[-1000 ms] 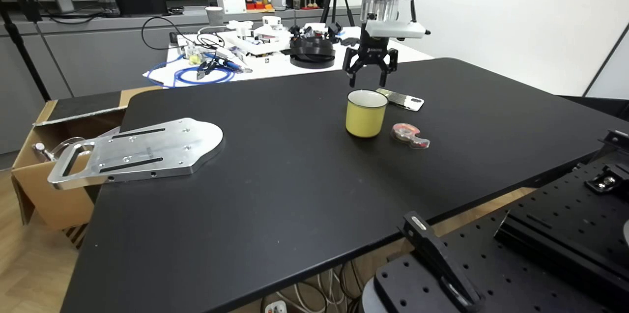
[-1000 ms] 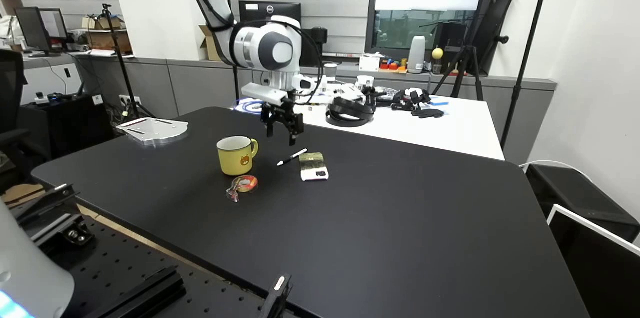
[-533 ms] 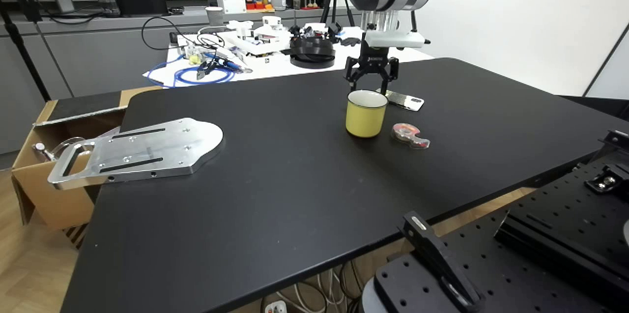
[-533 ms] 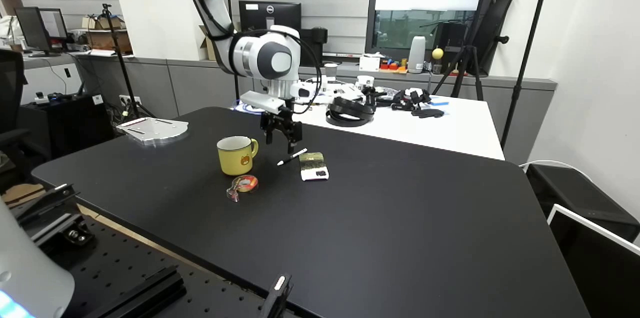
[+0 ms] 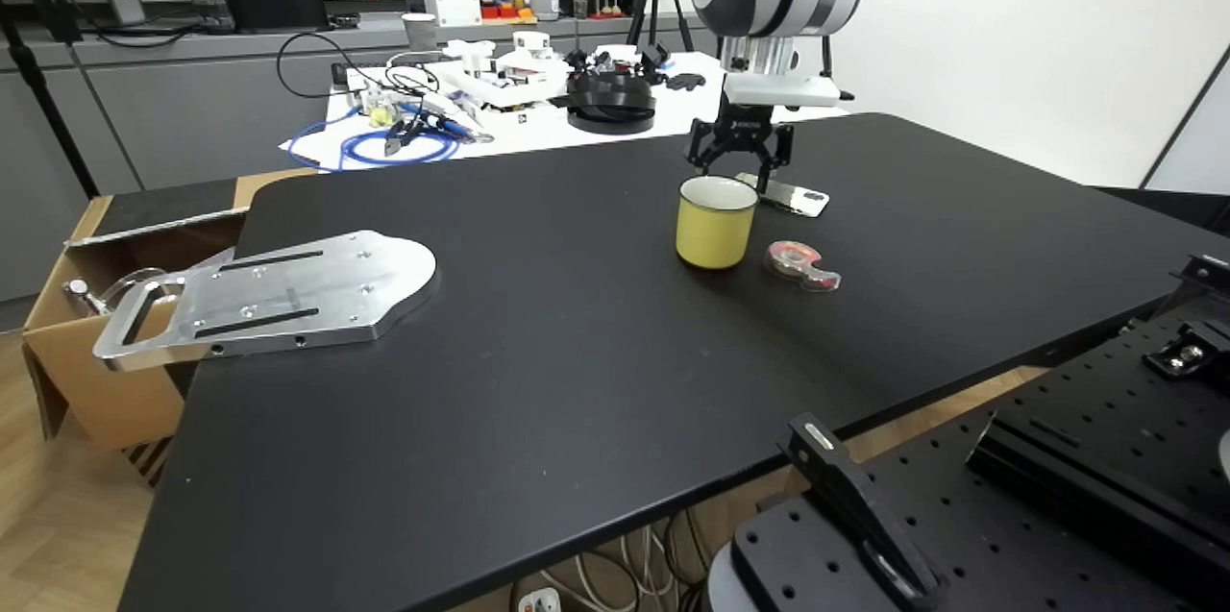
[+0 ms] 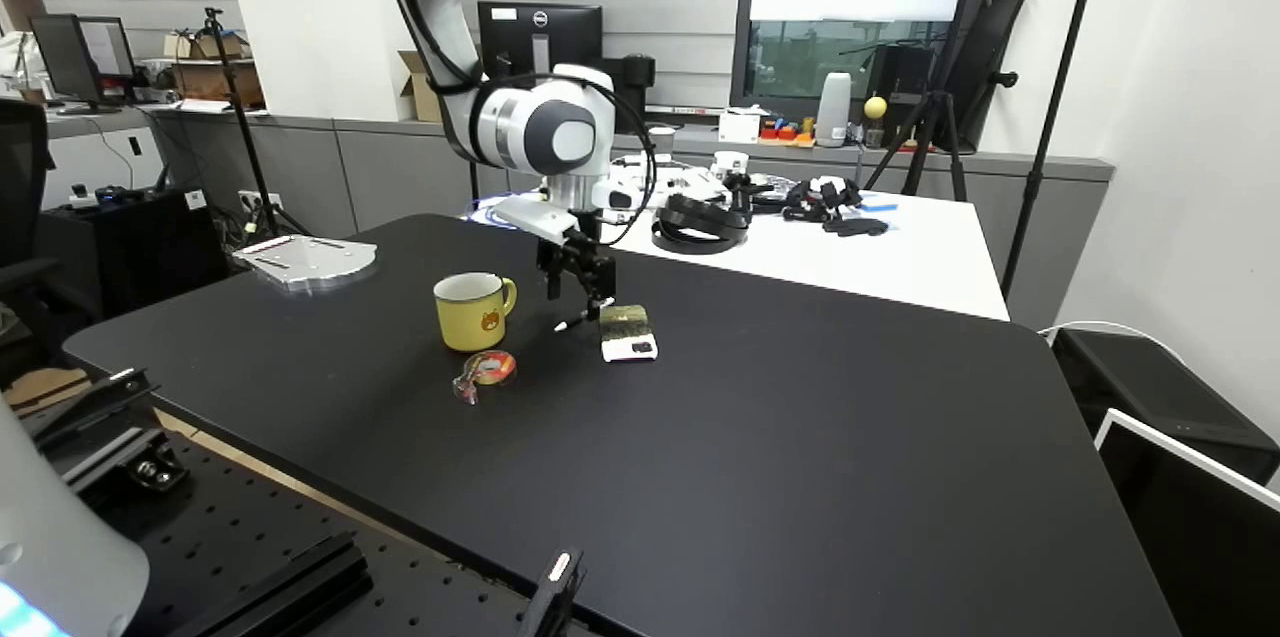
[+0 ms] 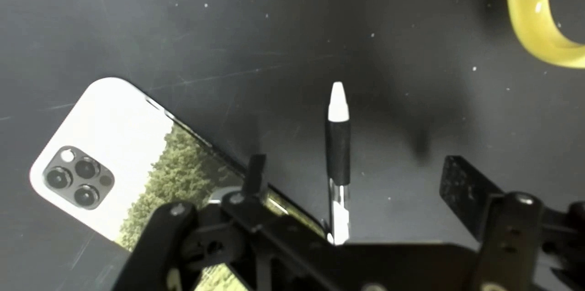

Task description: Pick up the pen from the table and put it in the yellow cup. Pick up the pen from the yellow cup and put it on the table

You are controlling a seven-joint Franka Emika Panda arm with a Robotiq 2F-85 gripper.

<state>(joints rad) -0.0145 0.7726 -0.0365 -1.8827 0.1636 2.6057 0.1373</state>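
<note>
Pen (image 7: pixel 339 149) is lying between the two fingers (image 7: pixel 464 193) in the wrist view, down on the table (image 5: pixel 538 420), not gripped. Fingers are standing wide apart, holding nothing, seemingly hovering low; exact clearance, can't tell. Key relation: the pen's long axis is running square to the closing line, white tip pointing out past the fingers, barrel sitting a bit nearer one finger than the other. Only one arm (image 6: pixel 520 122) is hanging over it, so no nearer-arm question.

Next out: phone (image 7: pixel 169 167) is lying just beside the pen's rear; touching or not, can't tell. The nearer finger is overlapping the phone's edge in the wrist view. My guess: going straight down is risking a landing on it, so the coming move is probably calling for a small shift away, then closing across the barrel. Reads as pre-grasp for the first half.

Further: yellow cup (image 6: pixel 465 322) is standing upright near the pen, beyond the tip and off to one side, handle on the pen's side. Tape dispenser (image 5: pixel 796 257) is lying just beside the cup. Metal plate (image 5: pixel 279 290) is resting well apart, by the table's edge.

Counting on the table: pens one, yellow cups one, phones one, tape dispensers one, metal plates one. Over it: fingers two, arms one.
</note>
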